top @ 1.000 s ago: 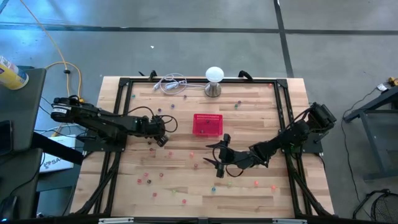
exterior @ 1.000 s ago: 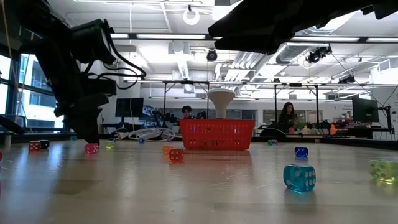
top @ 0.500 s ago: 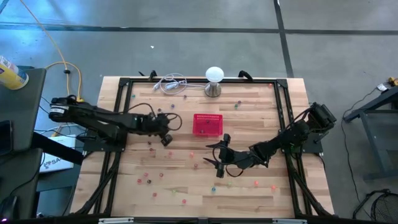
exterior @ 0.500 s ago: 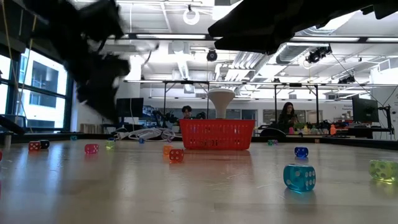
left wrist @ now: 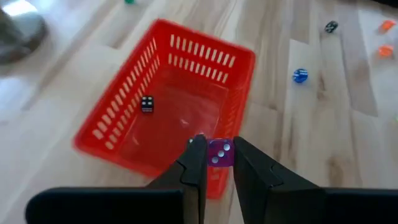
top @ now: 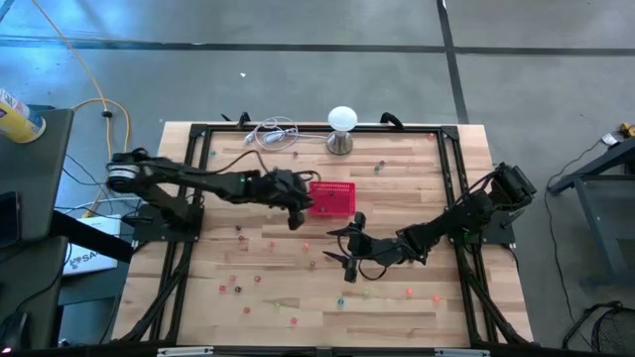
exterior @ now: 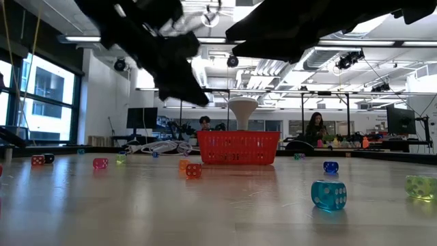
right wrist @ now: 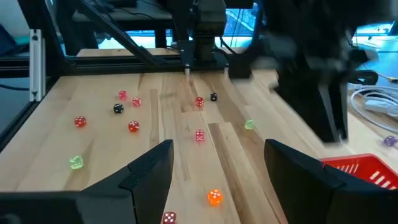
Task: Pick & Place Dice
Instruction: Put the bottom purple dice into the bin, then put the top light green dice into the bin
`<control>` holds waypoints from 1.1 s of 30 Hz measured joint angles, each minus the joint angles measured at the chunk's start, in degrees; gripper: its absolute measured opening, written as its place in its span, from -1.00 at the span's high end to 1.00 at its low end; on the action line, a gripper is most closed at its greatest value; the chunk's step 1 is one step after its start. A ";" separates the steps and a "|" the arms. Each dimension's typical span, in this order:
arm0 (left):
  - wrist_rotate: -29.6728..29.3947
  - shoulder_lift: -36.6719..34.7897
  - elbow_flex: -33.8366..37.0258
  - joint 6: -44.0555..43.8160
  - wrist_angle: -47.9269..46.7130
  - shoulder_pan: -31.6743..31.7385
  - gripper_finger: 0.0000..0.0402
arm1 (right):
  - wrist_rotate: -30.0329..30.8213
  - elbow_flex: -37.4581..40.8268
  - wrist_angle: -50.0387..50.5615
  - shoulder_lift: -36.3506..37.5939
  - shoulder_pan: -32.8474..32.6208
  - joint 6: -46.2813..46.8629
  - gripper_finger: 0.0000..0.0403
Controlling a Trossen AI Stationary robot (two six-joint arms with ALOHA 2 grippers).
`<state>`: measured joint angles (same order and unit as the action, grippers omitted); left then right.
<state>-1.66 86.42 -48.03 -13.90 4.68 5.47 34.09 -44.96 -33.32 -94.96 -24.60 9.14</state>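
- Your left gripper (left wrist: 217,149) has its jaws pinched narrow on a purple die (left wrist: 219,152), which sits right at the fingertips, white pips facing the camera.
- Just beyond those jaws lies the red mesh basket (left wrist: 118,113); the held die hangs over the basket's near rim. In the high view the left gripper (top: 295,216) is at the basket's (top: 331,198) left edge.
- One dark die (left wrist: 147,104) already lies on the basket floor, ahead of the jaws and to one side.
- Outside the basket, past its right wall, you can see a blue die (left wrist: 300,75) on the wood.
- Your right gripper (top: 342,250) waits with its jaws spread wide and nothing between them, in front of the basket.
- Ahead of the right jaws loose dice lie scattered on the table (right wrist: 99,149): an orange die (right wrist: 214,197) near, a red die (right wrist: 199,135) farther out.
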 joint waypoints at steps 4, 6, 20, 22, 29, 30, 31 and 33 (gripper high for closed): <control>1.65 5.45 -2.06 1.47 6.24 0.85 0.69 | 0.00 0.01 0.04 0.00 0.02 -0.10 -0.20; 1.66 6.96 -2.69 0.40 7.18 0.85 0.62 | -0.13 0.01 0.11 0.00 0.00 -0.12 -0.20; 4.86 3.94 -3.27 -1.94 0.02 0.22 0.16 | -1.49 0.01 0.54 0.00 -0.53 1.14 -0.20; 7.85 0.18 -3.74 -0.27 -5.86 -0.05 0.16 | -1.51 0.01 0.55 0.00 -0.90 1.18 -0.20; 10.76 -13.92 -3.67 -5.94 -37.76 -4.27 0.16 | -1.50 0.01 0.50 0.00 -2.06 1.78 -0.20; 10.00 -15.17 -3.57 -7.72 -40.31 -5.22 0.16 | -1.60 0.01 0.40 0.00 -2.08 1.80 -0.20; 8.33 -15.99 -3.51 -9.16 -41.90 -6.15 0.16 | -1.63 0.01 0.32 0.00 -2.08 1.78 -0.20; 3.17 -16.69 -3.49 -11.98 -43.45 -8.02 0.15 | -1.57 0.01 0.02 0.00 -2.02 1.73 -0.20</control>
<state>1.51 69.74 -51.53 -25.88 -38.76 -2.54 32.52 -44.95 -33.30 -94.96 -26.62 10.87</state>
